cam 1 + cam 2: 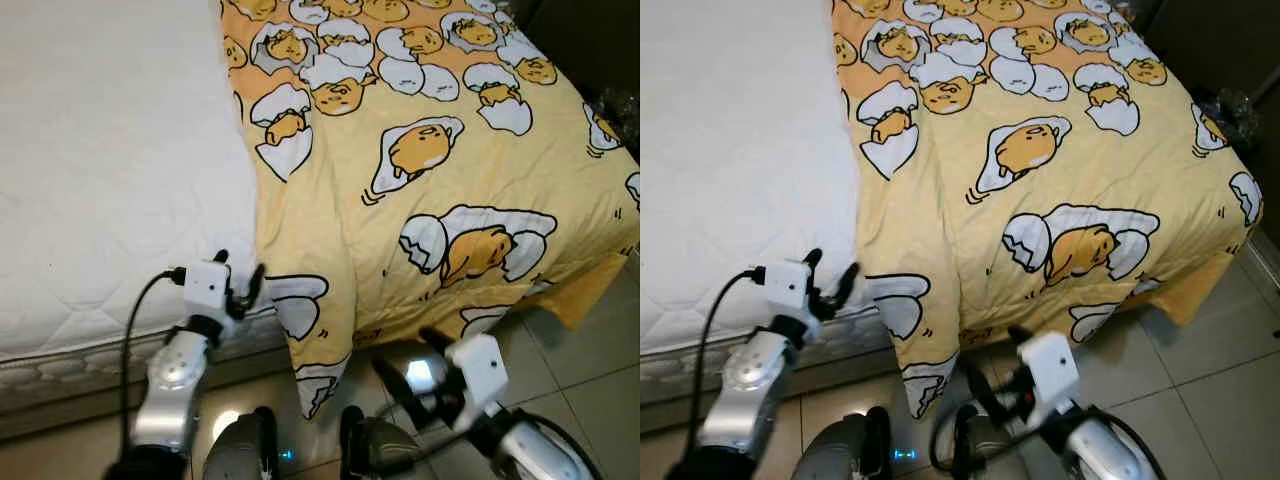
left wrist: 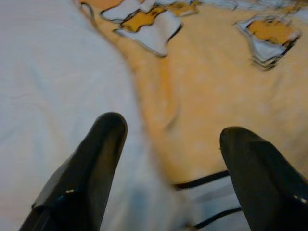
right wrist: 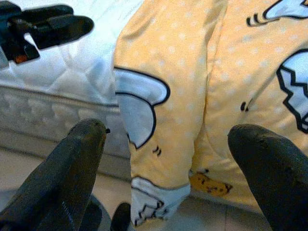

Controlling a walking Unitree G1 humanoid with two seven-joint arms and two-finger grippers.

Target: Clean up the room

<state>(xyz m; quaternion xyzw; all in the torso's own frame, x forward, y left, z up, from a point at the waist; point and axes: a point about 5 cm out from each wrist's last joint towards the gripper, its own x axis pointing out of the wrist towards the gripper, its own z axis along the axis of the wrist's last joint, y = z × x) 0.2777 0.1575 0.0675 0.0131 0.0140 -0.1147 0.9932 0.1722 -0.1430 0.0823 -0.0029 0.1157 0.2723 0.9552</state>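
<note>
A white quilted mattress (image 1: 100,170) fills the left of the bed, bare of any cover. Over its right part lies a yellow blanket (image 1: 440,200) printed with white eggshells and orange yolk figures. The blanket's left edge runs down the mattress from the far side to the near edge, where a folded corner hangs over the side toward the floor (image 1: 580,390). At the bed's right near corner the blanket droops past the edge as well.

The left gripper (image 1: 238,278) hovers at the mattress's near edge, just beside the blanket's left edge, fingers spread apart with nothing between them. In its wrist view the white sheet sits under one finger (image 2: 91,163) and the yellow cloth under the other.

The right gripper (image 1: 405,365) hangs lower, over the tiled floor in front of the hanging blanket corner, fingers parted and empty.

Grey tiles lie free along the bed's near side and to the right of it. The far right corner beyond the bed is dark and hard to read. The left wrist view is blurred.
</note>
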